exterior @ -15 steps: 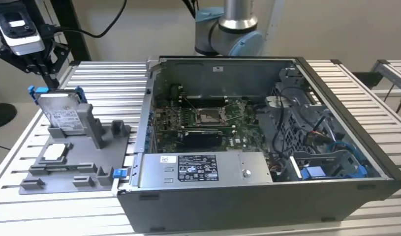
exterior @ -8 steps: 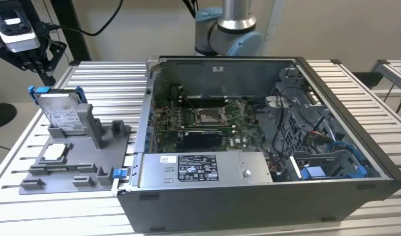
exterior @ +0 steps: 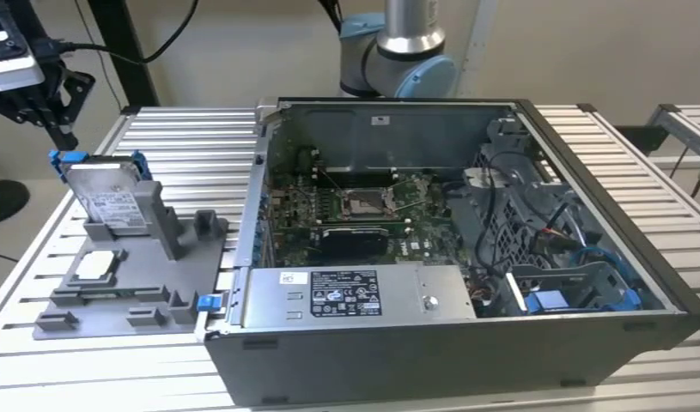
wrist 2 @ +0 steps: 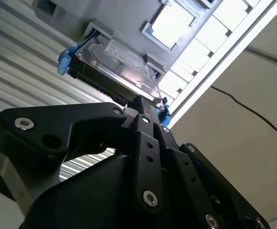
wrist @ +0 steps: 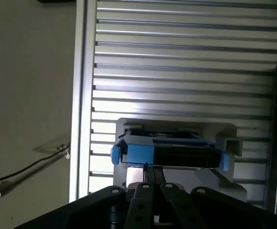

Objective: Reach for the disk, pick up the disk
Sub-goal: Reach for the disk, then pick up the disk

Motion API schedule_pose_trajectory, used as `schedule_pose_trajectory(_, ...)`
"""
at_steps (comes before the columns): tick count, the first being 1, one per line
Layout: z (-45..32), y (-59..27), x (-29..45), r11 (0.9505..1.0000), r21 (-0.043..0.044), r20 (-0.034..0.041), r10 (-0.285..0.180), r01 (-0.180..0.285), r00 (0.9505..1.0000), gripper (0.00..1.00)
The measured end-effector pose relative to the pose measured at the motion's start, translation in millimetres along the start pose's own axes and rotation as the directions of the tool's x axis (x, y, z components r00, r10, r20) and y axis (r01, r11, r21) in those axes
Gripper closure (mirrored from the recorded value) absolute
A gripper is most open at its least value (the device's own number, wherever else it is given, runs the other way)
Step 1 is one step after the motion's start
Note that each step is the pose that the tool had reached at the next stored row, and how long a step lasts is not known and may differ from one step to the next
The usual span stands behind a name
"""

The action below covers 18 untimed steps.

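The disk (exterior: 109, 196) stands on its edge in a grey holder (exterior: 155, 266) on the tabletop (exterior: 167, 129), at the exterior view's left, beside the open computer box (exterior: 441, 335). The hand (exterior: 65, 137) hangs very near the disk's top edge, and I cannot tell if it touches. In both wrist views its fingers (wrist 2: 145, 129) (wrist: 142, 193) are pressed together with nothing between them.

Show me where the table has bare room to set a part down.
Free: the slatted table beyond the grey fixture, between the disk and the computer case; the near strip in front of the fixture; the slats on the exterior view's right of the case. Crowded: the fixture's slots and the case's inside.
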<state>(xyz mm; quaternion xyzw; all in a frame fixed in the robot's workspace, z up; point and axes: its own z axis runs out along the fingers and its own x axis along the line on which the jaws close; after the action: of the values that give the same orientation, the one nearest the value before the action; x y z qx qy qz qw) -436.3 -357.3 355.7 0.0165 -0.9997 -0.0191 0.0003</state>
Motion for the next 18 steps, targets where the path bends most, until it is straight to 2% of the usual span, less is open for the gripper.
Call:
schedule_pose_trajectory(3,0.1,1.6,3.6,1.0000,0.0000,-0.0001,-0.004,0.004,1.0000,1.00)
schedule_pose_trajectory(7,0.3,7.6,4.3,0.9999,0.0000,-0.0004,-0.012,0.012,0.9999,1.00)
schedule_pose_trajectory(18,0.3,7.6,4.3,0.9999,0.0000,-0.0005,-0.014,0.014,0.9999,1.00)
